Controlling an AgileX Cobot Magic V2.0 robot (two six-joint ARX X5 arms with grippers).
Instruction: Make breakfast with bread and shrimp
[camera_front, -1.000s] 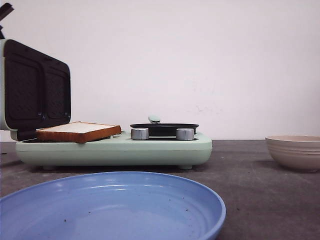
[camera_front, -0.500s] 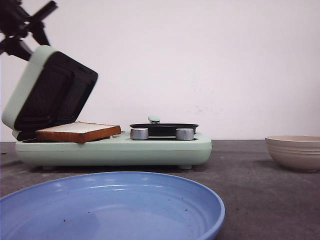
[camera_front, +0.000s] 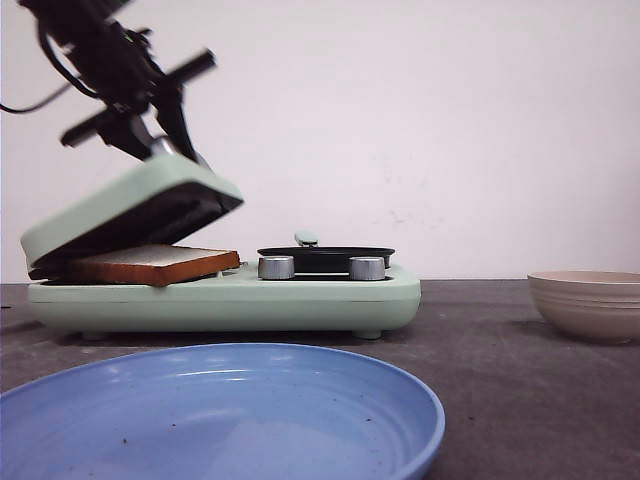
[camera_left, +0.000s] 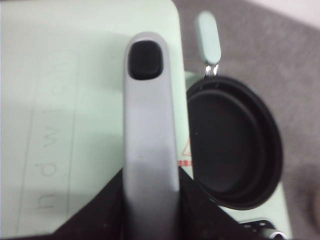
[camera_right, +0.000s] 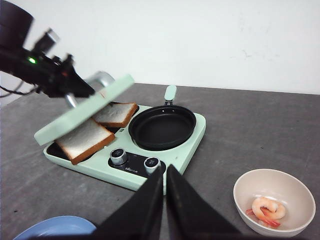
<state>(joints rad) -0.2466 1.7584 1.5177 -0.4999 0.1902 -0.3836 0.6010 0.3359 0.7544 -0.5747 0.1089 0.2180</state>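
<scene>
two slices of bread are seen lying side by side on the dark lower plate of a mint-green sandwich maker, at the left end of that appliance; in the front view only the nearer slice shows, its brown crust facing the camera. the shrimp is seen lying in a beige bowl on the bench, well apart from the bread and to the right of the appliance. above the bread the hinged lid is held tilted, partly lowered, its free edge raised toward the right and not touching the slices. the silver handle on the lid's outer face is seen between the dark jaws of the left gripper, which are closed on it from either side; in the front view the left arm reaches down to the lid from the upper left. just right of the bread, a round black pan with a mint handle sits on the same appliance, behind two silver knobs. the right gripper is seen with its jaws closed together and holding nothing, above the bench on the near side of the appliance. a blue plate lies nearest the camera in the front view.
</scene>
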